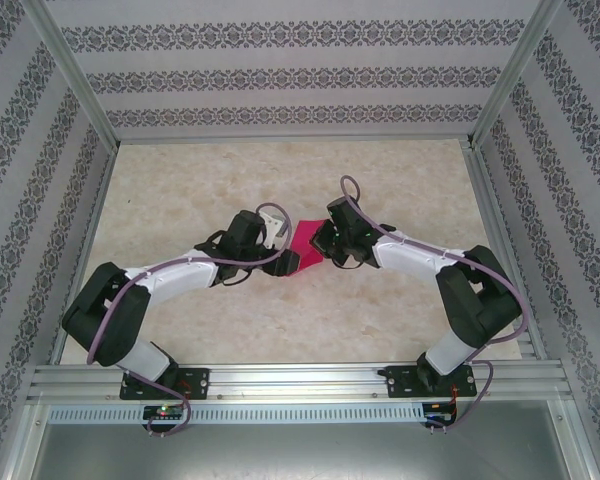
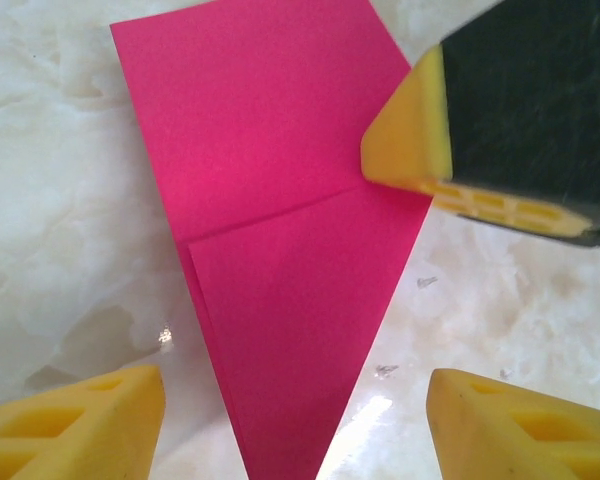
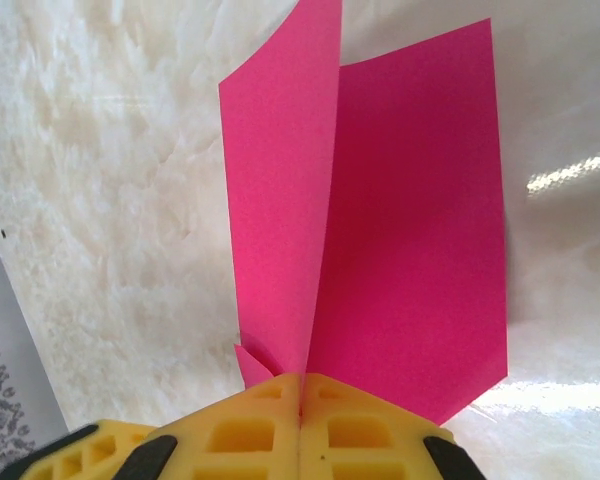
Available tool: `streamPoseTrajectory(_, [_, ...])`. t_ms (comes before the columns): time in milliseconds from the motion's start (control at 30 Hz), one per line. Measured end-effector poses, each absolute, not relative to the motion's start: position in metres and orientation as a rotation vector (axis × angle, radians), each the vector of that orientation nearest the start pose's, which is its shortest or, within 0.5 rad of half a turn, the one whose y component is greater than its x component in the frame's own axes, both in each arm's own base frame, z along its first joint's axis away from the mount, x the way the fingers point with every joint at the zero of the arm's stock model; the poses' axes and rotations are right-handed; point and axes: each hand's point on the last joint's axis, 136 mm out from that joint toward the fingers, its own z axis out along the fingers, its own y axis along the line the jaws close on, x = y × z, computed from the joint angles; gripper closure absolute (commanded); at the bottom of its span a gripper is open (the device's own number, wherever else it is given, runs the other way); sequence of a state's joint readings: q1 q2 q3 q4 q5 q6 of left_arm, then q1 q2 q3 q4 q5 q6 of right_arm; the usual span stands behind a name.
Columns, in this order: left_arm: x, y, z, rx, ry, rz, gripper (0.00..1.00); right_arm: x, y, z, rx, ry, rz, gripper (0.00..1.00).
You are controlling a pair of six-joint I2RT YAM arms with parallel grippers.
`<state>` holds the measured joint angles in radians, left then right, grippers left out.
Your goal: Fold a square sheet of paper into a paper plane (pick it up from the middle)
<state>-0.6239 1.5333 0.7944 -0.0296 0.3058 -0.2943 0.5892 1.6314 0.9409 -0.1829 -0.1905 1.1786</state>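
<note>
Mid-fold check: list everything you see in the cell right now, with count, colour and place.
partly folded magenta-pink sheet of paper: one, magenta-pink, mid-table between both arms, one flap raised.
marbled tabletop: one, beige-white, under everything.
patterned wall panels: three, grey-white, left, far and right sides.
aluminium frame rail: one, silver, near edge, carrying both arm bases.
left end effector: one, yellow fingers, open, straddling the paper's pointed end.
right end effector: one, yellow fingers, shut on the paper.
</note>
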Motion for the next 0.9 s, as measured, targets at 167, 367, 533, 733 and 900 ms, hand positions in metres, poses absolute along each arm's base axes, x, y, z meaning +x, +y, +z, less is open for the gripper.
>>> streamPoseTrajectory(167, [0.296, -0.278, 0.086, 0.666, 2.292, -0.763, 0.41, 0.333, 0.27, 0.084, 0.715, 2.605, 0.931, 1.0])
streamPoseTrajectory(367, [0.301, -0.27, 0.081, 0.69, 2.274, -0.674, 0.43, 0.338, 0.277, 0.088, 0.697, 2.605, 0.939, 1.0])
streamPoseTrajectory(533, [0.306, -0.266, 0.089, 0.666, 2.253, -0.637, 0.4, 0.355, 0.26, 0.091, 0.715, 2.573, 0.92, 1.0])
streamPoseTrajectory(733, [0.318, -0.269, 0.124, 0.625, 2.17, -0.642, 0.37, 0.375, 0.238, 0.118, 0.694, 2.49, 0.919, 1.0])
streamPoseTrajectory(900, [0.32, -0.271, 0.124, 0.611, 2.176, -0.65, 0.34, 0.377, 0.241, 0.125, 0.67, 2.471, 0.935, 1.0])
